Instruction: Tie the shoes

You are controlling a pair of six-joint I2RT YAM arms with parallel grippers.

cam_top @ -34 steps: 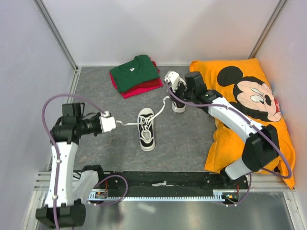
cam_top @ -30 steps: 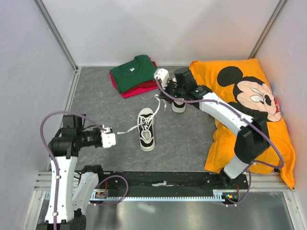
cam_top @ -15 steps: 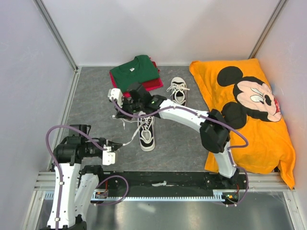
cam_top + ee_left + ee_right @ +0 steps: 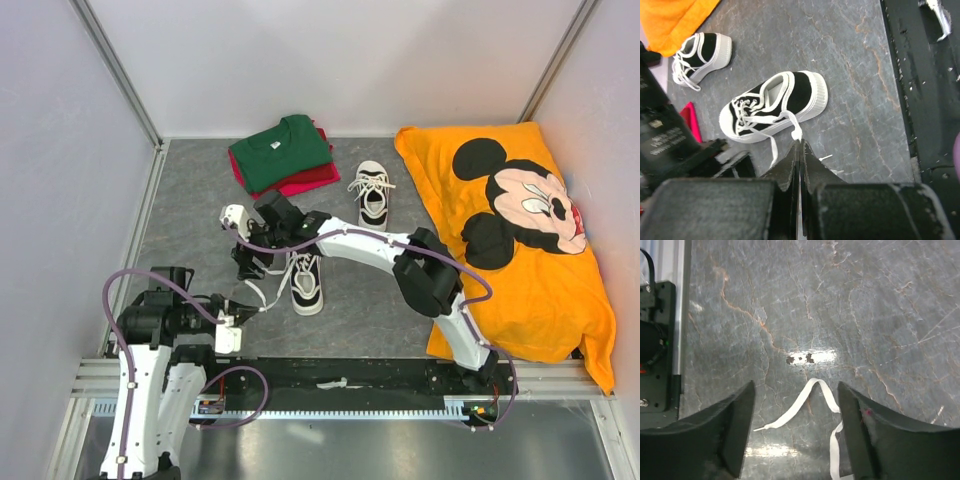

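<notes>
1. The right claw (image 4: pixel 795 388), its jaws now spread wide, has swung from beside the far shoe (image 4: pixel 372 195) to 9 o'clock of the near shoe (image 4: pixel 305 280).
2. The lace end (image 4: pixel 802 401) it has let go lies on the table (image 4: pixel 380 290) between its fingers.
3. The left claw (image 4: pixel 800 146), pinched on the other lace (image 4: pixel 796 131), has drawn back to 7 o'clock.
4. The laces seem crossed over but not yet knotted, so the right claw probably needs to regrasp next.

The table (image 4: pixel 880 300) looks like smooth grey veined stone, faintly glossy. The shoes (image 4: pixel 772 107) are matt black cloth with smooth white rubber soles (laces (image 4: pixel 812 390) flat white woven cloth).
</notes>
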